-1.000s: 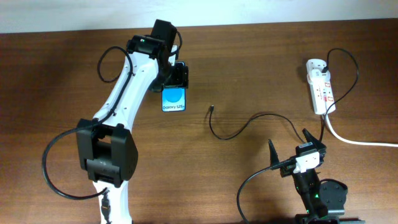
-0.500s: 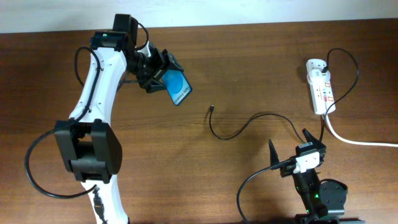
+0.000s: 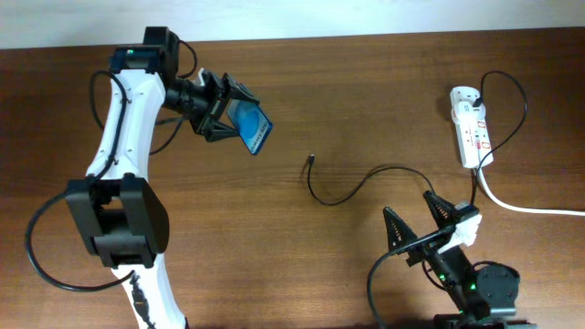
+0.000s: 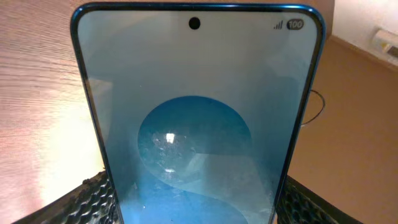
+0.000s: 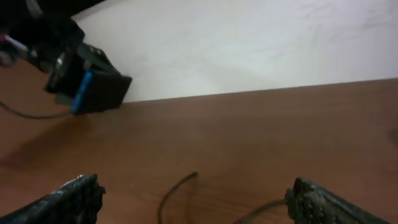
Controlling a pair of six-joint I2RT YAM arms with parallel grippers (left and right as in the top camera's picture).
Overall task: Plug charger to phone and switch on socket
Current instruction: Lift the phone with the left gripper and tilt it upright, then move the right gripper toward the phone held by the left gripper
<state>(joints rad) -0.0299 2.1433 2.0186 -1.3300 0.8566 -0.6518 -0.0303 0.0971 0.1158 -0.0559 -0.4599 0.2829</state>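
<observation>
My left gripper is shut on the phone, a blue-screened smartphone held tilted above the table at the upper left. In the left wrist view the phone fills the frame between my fingers. The charger, a thin black cable, curls across the table's middle, its small connector tip lying free. It also shows in the right wrist view. My right gripper is open and empty, raised at the front right, near the cable. The socket, a white power strip with a black plug, lies at the far right.
A thick white cord runs from the socket off the right edge. The charger's black cable loops above the socket. A pale wall stands behind the table's far edge. The held phone appears small in the right wrist view.
My left arm has lifted the phone higher, tilting it. My right gripper has tilted and shifted a little to the left, staying open.
</observation>
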